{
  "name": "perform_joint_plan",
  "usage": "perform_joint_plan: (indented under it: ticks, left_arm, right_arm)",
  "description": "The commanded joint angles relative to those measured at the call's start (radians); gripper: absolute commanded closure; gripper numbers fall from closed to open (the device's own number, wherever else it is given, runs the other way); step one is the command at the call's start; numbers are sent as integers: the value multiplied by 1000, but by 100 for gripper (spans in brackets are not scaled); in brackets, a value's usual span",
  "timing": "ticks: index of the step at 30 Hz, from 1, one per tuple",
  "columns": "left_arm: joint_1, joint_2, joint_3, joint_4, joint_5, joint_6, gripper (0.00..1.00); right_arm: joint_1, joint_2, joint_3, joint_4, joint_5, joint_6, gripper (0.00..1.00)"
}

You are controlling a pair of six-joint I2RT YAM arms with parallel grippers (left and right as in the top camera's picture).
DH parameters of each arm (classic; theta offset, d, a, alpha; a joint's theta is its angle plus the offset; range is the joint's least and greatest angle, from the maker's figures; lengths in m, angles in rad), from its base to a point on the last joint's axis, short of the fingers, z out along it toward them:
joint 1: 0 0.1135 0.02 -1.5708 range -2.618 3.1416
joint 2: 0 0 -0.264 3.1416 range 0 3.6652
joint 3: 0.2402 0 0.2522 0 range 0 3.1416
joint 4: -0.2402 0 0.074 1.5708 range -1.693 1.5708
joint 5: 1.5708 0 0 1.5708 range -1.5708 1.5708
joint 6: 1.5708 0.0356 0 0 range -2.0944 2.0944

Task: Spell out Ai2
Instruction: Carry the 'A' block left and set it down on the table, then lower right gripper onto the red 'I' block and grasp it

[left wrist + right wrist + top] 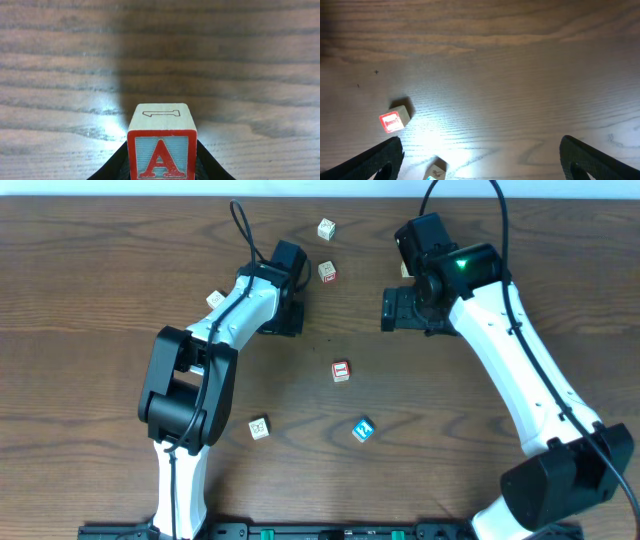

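My left gripper is opening around a wooden block with a red letter A on a pale blue face; its top face shows a 1. The block fills the bottom of the left wrist view and is hidden under the gripper in the overhead view. My right gripper is open and empty above the table, fingers wide apart in the right wrist view. A red-faced block lies mid-table, also in the right wrist view. A blue-faced block lies nearer the front, partly seen in the right wrist view.
More letter blocks lie about: one at the back, one with red print beside the left gripper, one by the left arm, one at the front left. All sit on the wooden table.
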Motion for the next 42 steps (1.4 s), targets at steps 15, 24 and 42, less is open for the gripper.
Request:
perform_joint_plan:
  ticks: [15,24,42]
  left_arm:
    - [9,-126,-18,-114,-49,23,26]
    - [9,-389,-20,-256,-219,50,26]
    - [141,-647,-21,-339,-274,102,3]
  right_arm:
    - [74,-9,4,-23,3,7,1]
    - [180,-56,-89,34,22,79,1]
    - [217,-16,-421,337,-19,138,15]
